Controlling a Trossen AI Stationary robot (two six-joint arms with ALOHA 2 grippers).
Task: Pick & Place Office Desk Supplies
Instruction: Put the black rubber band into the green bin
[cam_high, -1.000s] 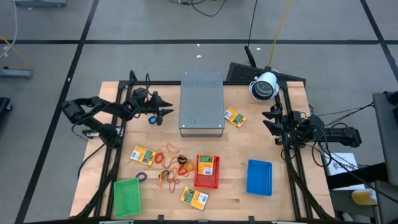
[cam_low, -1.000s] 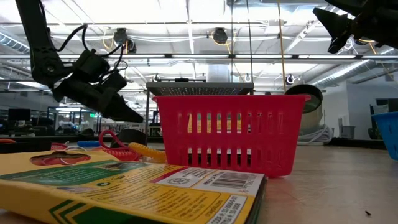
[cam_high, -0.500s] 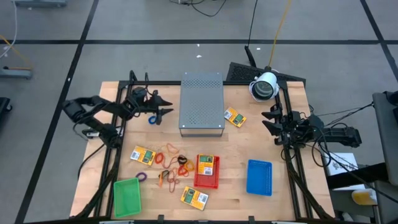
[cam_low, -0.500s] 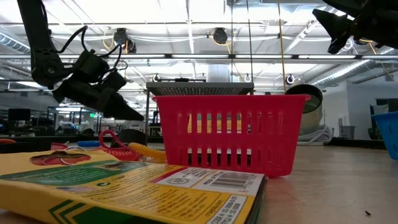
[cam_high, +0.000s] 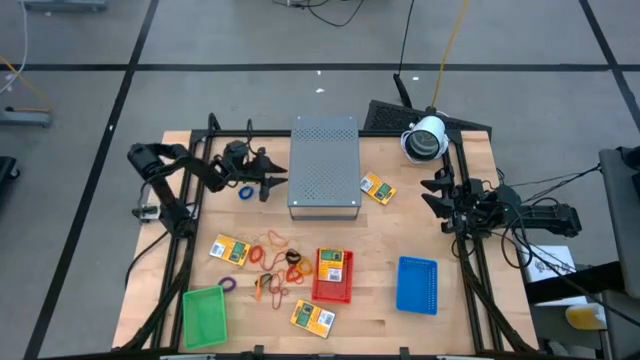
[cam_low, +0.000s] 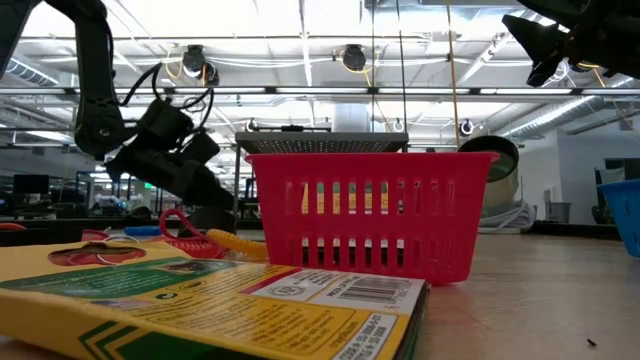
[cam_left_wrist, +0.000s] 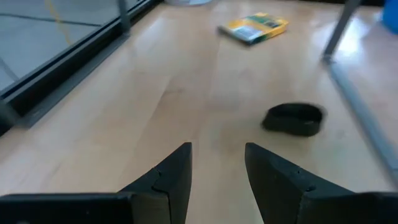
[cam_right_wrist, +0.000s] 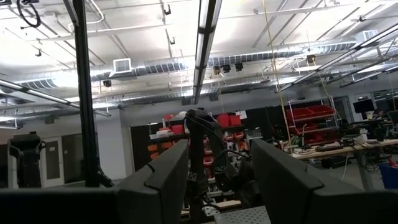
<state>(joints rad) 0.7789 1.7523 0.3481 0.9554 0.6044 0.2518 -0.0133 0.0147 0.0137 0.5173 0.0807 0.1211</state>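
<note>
My left gripper (cam_high: 272, 180) is open and hangs low over the table beside the grey perforated box (cam_high: 324, 167), with a blue rubber band (cam_high: 244, 191) lying near it. In the left wrist view its open fingers (cam_left_wrist: 217, 155) point across bare wood toward a dark loop-like piece (cam_left_wrist: 292, 118) and a yellow-and-green packet (cam_left_wrist: 252, 28) farther off. More packets (cam_high: 231, 250) (cam_high: 313, 316) (cam_high: 378, 188) lie flat on the table, and one lies in the red tray (cam_high: 333, 265). Orange and red band loops (cam_high: 270, 258) lie in a heap. My right gripper (cam_high: 430, 192) is open and raised at the table's right side.
A green tray (cam_high: 204, 317) sits at the near left corner, a red tray (cam_high: 345, 292) near the middle and a blue tray (cam_high: 417, 285) to its right. A white cylinder (cam_high: 426, 139) stands at the far right. Bare wood shows between the grey box and the trays.
My left arm has swung in from the table's left edge. Its gripper has moved a little toward the grey box and slightly down, staying open. The right arm and the objects have kept still.
</note>
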